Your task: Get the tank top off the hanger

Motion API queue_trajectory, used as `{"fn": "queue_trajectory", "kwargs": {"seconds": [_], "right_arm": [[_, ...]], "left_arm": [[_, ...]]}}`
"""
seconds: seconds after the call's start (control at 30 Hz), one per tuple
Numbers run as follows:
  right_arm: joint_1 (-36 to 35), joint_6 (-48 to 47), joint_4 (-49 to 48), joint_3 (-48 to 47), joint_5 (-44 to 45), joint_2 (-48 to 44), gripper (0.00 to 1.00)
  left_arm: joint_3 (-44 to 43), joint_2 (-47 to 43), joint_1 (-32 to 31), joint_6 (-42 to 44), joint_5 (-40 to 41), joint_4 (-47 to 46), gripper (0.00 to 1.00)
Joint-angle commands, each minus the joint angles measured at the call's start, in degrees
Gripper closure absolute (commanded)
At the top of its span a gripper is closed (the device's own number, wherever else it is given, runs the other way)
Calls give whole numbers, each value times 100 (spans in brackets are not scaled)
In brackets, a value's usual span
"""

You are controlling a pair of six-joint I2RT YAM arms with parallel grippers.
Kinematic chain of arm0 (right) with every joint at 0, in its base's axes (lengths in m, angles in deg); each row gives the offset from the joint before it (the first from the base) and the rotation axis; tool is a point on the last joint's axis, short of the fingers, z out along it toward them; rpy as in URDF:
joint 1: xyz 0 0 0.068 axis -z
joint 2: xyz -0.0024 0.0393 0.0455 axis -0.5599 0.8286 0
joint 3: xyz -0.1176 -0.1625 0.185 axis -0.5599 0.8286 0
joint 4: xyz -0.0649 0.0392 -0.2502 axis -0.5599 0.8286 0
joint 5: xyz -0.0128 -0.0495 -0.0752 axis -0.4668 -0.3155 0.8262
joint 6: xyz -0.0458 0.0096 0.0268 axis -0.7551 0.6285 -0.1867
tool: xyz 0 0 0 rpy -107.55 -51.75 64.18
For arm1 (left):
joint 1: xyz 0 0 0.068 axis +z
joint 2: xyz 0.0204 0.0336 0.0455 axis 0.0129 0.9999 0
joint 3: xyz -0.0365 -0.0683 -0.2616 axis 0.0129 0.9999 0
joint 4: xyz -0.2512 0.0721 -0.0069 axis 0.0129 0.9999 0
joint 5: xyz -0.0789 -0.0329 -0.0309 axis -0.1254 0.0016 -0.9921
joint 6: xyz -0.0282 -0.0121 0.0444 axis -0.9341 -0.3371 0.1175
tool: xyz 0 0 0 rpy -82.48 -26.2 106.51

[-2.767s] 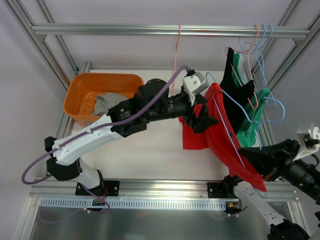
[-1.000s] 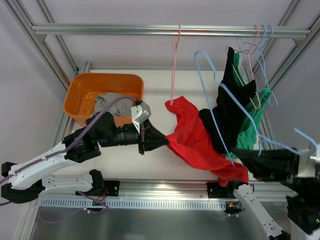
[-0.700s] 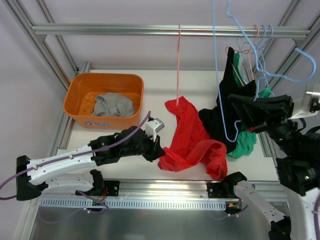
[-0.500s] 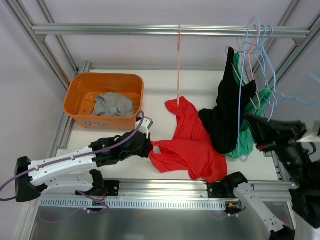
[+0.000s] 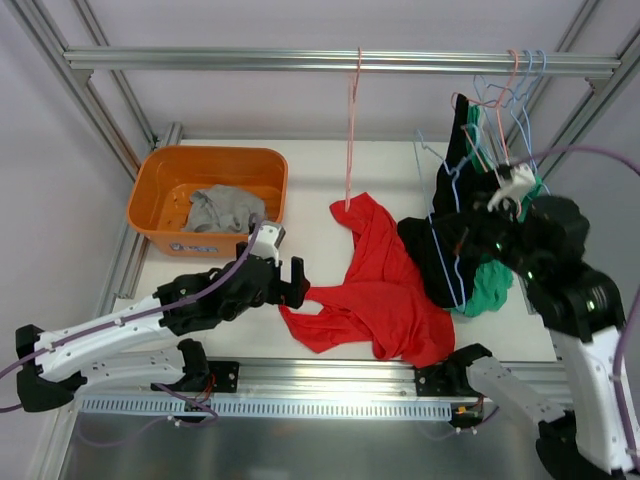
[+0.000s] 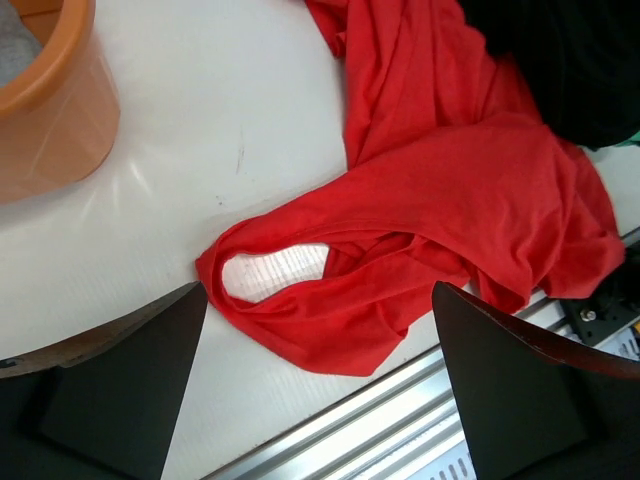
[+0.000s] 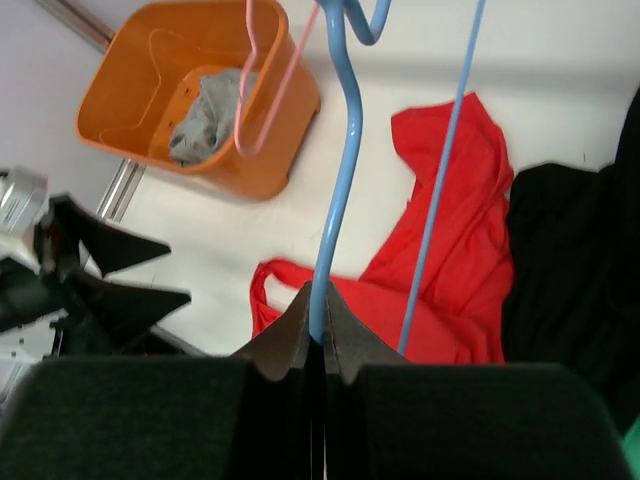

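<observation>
Right fingers (image 7: 282, 345) pinch hanger (image 7: 333, 220); tank top (image 7: 450, 230) on table (image 6: 200, 120).

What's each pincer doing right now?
Left pincer: open, empty, over the red tank top.
Right pincer: shut on the blue hanger.

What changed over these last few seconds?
The left gripper pulled the red tank top off the blue hanger toward the near-left, then let go; it lies on the table. The right gripper, still shut on the hanger, carried it to the hung clothes. The orange bin and pink hanger are unchanged.
</observation>
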Motion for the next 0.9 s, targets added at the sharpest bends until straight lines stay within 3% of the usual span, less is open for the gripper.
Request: {"fn": "queue_trajectory", "kwargs": {"seconds": [0.0,0.2,0.5,0.63,0.87], "right_arm": [[14,-226,-624,-1308,-30,1213,100],[-4,-332,-571,-2929,-162,3198,100],[-65,-262,-562,-4784,-444,4950,100],[-320,-209,-518,-4620,-50,5215,100],[-584,133,-896,-3362,961,4767,100]], "left_arm": [[-225,-326,74,203,-181,102,1],[-6,-827,74,353,-700,199,1],[214,-871,74,142,-1175,234,1],[293,-845,74,54,-1202,234,1],[250,-924,74,89,-1263,234,1]]}}
